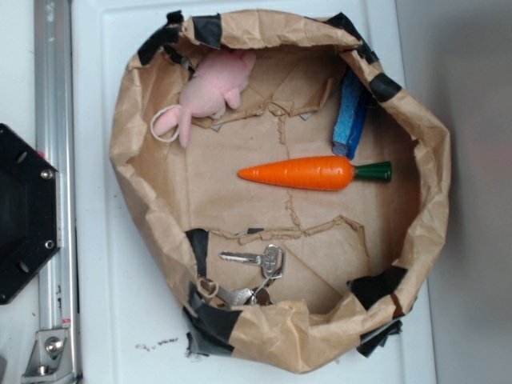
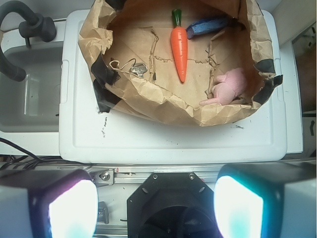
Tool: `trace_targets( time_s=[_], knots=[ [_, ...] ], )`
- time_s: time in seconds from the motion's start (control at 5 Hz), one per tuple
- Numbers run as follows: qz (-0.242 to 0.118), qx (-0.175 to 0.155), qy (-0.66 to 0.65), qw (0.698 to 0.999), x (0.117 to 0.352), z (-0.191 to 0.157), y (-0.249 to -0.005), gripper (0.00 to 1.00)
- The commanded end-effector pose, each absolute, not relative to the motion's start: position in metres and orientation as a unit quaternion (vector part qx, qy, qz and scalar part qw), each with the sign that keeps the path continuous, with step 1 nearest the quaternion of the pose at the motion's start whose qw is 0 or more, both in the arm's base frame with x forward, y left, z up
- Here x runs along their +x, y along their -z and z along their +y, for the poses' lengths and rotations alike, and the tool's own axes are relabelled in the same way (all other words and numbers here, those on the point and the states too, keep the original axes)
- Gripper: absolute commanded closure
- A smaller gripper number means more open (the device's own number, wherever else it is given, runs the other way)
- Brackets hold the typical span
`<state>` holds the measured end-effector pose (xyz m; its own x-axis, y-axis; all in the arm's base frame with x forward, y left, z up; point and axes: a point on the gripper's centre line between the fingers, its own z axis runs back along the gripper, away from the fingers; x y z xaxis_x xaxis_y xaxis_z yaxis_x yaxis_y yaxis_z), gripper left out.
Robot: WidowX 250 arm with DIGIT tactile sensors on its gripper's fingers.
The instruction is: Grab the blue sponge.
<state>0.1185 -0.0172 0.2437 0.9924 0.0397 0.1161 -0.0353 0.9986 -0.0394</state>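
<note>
The blue sponge leans against the inner right wall of a crumpled brown paper bag nest, just above the leafy end of an orange toy carrot. In the wrist view the blue sponge lies at the far top, beside the carrot. My gripper hovers high above the robot base, far from the bag, with its two bright pads wide apart and nothing between them. The exterior view does not show the gripper.
A pink plush toy lies in the bag's upper left, and a bunch of keys at its lower middle. The bag sits on a white lid. The black robot base and a metal rail stand to the left.
</note>
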Motion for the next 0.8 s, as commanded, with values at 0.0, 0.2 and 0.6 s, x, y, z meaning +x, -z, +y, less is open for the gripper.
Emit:
trace_targets(
  time_s=[0.0, 0.2, 0.6],
  knots=[
    [-0.059, -0.019, -0.019, 0.998, 0.118, -0.017, -0.244, 0.0],
    [-0.042, 0.016, -0.129, 0.991, 0.169, 0.001, -0.194, 0.0],
    [-0.07, -0.001, -0.258, 0.964, 0.219, 0.018, -0.127, 0.0]
  ],
)
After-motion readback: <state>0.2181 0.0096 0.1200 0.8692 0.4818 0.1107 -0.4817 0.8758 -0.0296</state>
